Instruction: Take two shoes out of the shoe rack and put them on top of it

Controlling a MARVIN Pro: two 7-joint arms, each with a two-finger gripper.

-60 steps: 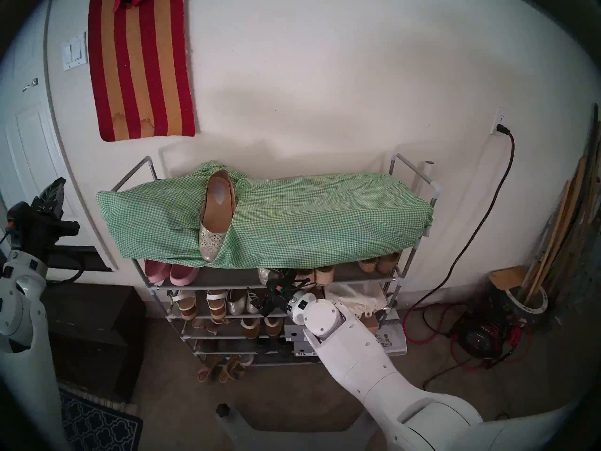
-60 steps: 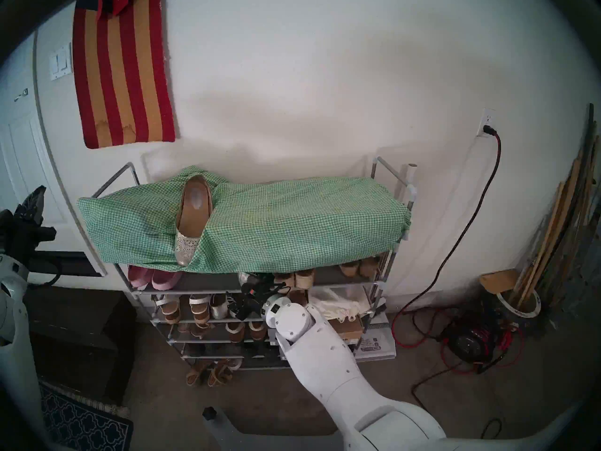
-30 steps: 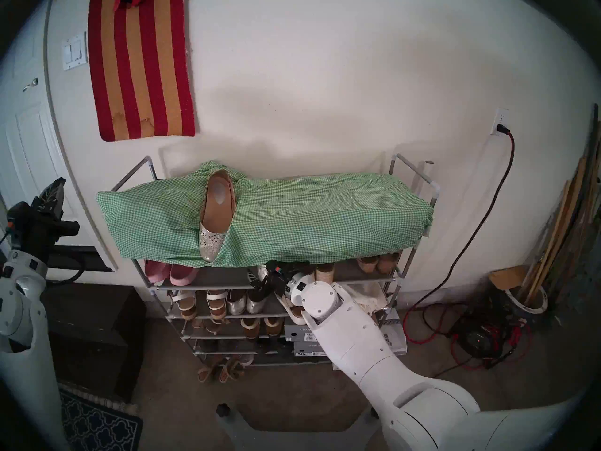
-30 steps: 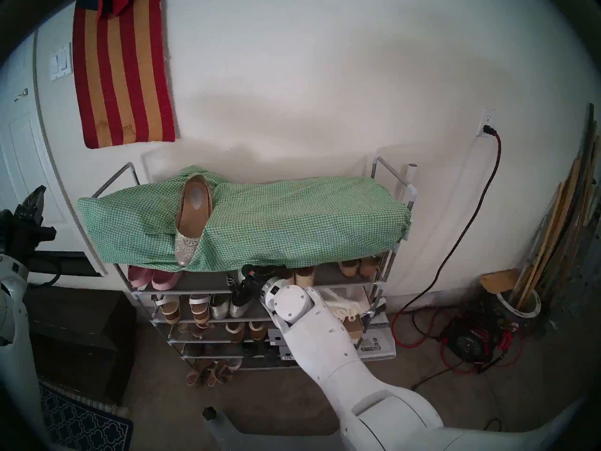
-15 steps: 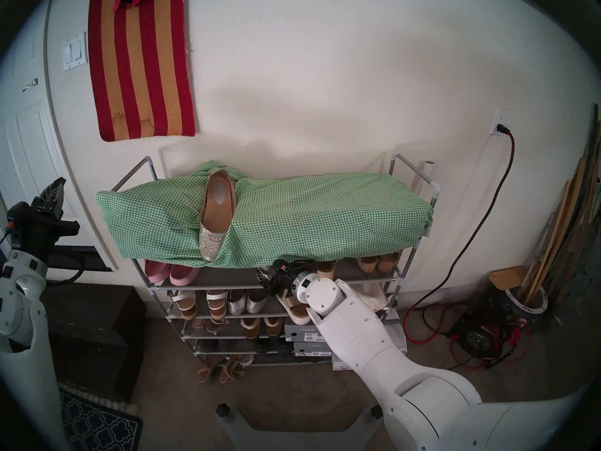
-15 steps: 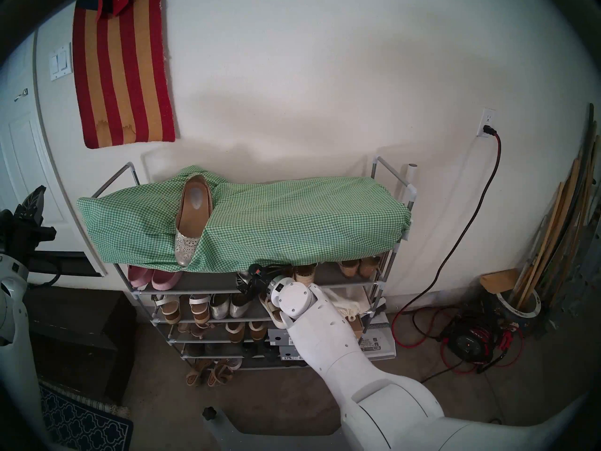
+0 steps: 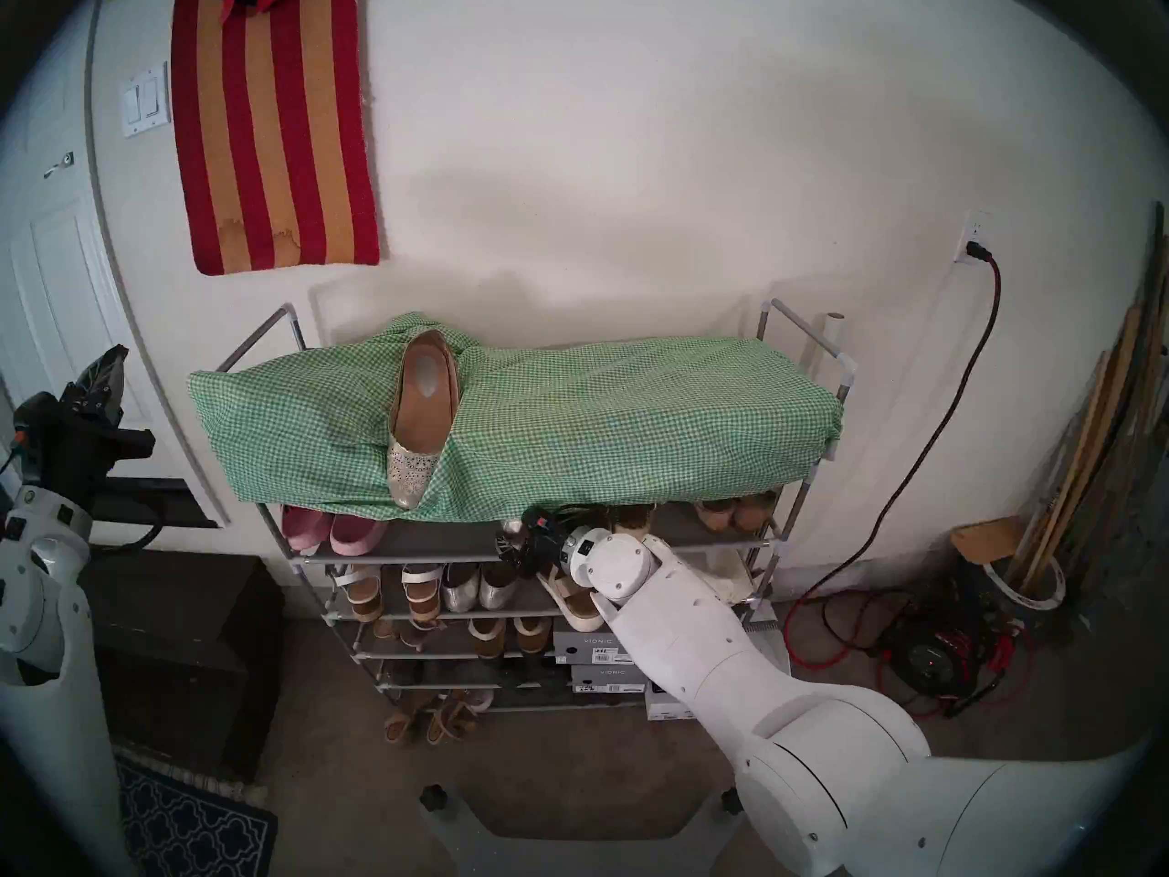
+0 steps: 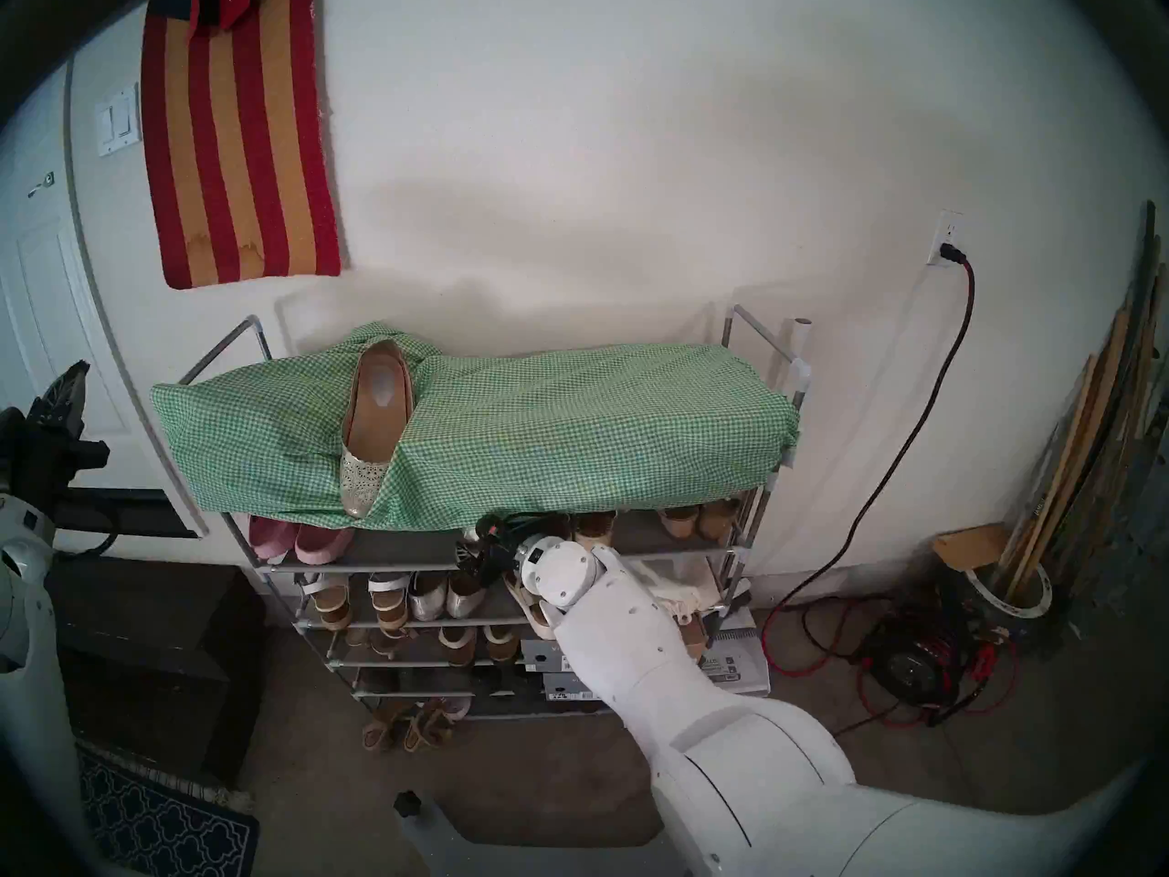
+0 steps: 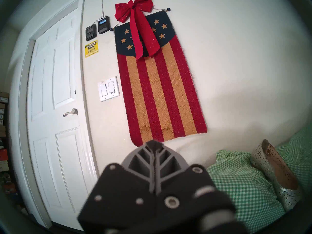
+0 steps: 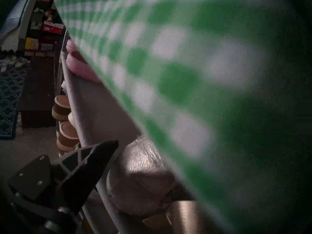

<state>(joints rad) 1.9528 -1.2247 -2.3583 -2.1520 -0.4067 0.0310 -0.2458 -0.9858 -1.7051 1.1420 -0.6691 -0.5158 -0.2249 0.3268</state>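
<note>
One perforated silver flat (image 7: 417, 426) with a tan insole lies on the green checked cloth (image 7: 632, 414) on top of the shoe rack (image 7: 803, 325); it also shows in the left wrist view (image 9: 276, 174). The second silver flat (image 10: 140, 169) stands on the tier under the cloth's front edge. My right gripper (image 7: 512, 543) is at its toe. One finger (image 10: 87, 167) stands off to the toe's left, so the jaws look open. The cloth hides the other finger. My left gripper (image 9: 154, 154) is shut and empty, held up left of the rack (image 7: 98, 376).
Pink slip-ons (image 7: 332, 531) sit left on the same tier, cork wedges (image 7: 632, 521) right of my gripper. Plain silver flats (image 7: 477, 588), a white sandal (image 7: 566, 597) and shoe boxes (image 7: 591, 648) are below. A dark cabinet (image 7: 183, 654) stands left, a red cable reel (image 7: 930, 657) right.
My right gripper moved in under the cloth's edge at the silver flat. The left arm has not moved.
</note>
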